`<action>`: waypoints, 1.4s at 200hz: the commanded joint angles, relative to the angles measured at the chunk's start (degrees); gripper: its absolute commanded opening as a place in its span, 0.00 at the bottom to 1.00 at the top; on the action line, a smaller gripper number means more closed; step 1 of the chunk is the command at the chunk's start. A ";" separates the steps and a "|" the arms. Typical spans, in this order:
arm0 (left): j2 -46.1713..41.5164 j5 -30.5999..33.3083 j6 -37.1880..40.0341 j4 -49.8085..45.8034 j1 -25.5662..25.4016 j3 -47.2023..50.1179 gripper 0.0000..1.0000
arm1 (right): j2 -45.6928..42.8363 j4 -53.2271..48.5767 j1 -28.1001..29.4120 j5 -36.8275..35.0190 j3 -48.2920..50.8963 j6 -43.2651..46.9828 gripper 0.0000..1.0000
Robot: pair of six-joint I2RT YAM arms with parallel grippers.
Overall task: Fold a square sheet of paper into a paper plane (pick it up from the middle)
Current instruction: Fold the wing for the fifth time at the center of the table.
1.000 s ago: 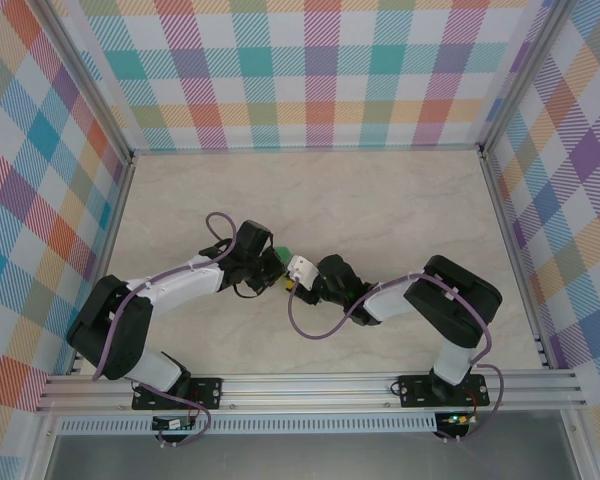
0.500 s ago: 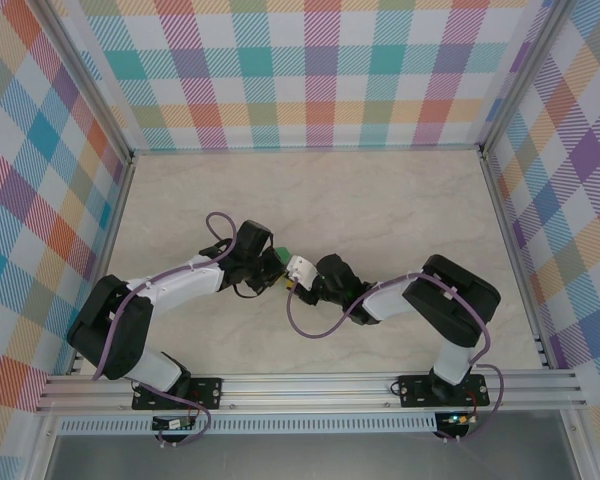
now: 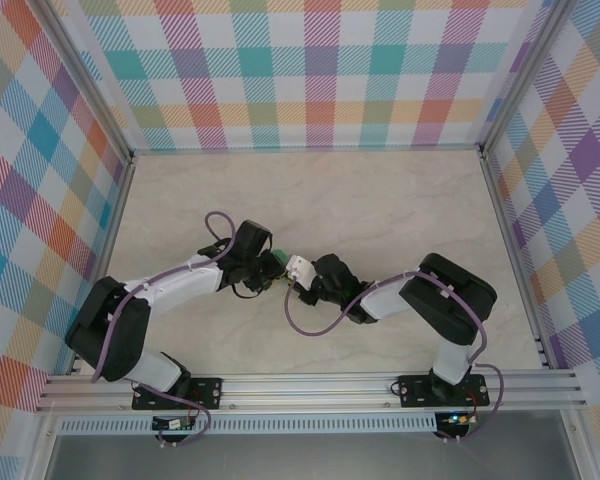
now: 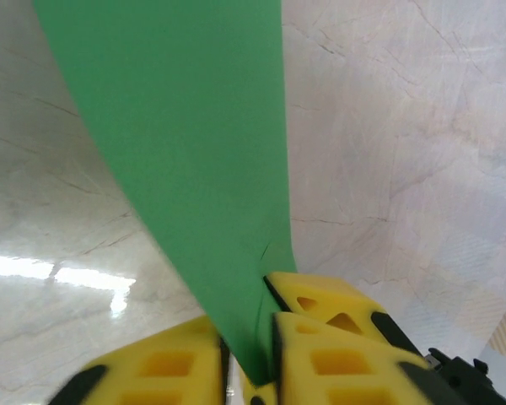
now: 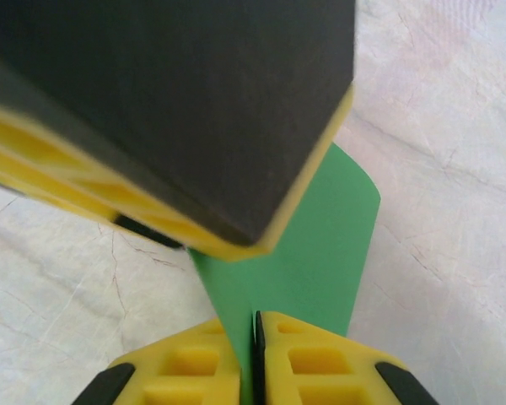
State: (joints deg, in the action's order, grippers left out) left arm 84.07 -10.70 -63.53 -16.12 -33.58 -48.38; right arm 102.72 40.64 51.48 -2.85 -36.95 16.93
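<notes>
Green paper sheet (image 4: 185, 126): held up over the middle of the marbled tabletop (image 3: 380, 200), between the two arms. It runs away from the fingers as a narrowed, gently bowed band.
Left gripper (image 4: 249, 348): its yellow fingers (image 4: 329, 333) are loosening on the near end of the sheet, with paper sandwiched in the slit.
Right gripper (image 5: 255, 337): closed to a hairline over the middle of the tabletop, pinching a lower edge of the same sheet.
Crowding: in the right wrist view a dark yellow-edged block (image 5: 169, 110), probably the other arm's finger, sits just above the paper.
Step in hand: judged to be a two-handed hold partway through folding, setting up or tightening a crease.
Doing it well: hold the right pinch firm while the left fingers open, so the band stays steady, not twisted. Line up the edges before lowering to the tabletop to press the crease.
Risk: pulling the arms apart could tear thin paper at the small nick near the left fingers.
Unclear: whether the far end touches the tabletop, and how many folds exist.
</notes>
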 commanded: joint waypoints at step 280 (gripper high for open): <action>-6.03 -2.46 3.27 26.85 1.33 17.77 0.17 | 3.75 -18.34 -6.31 29.57 -8.67 -48.32 0.21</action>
State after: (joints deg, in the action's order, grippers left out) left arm 76.27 -12.56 -62.24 8.12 -31.29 -28.01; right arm 105.36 24.69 45.65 24.45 -44.49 -30.28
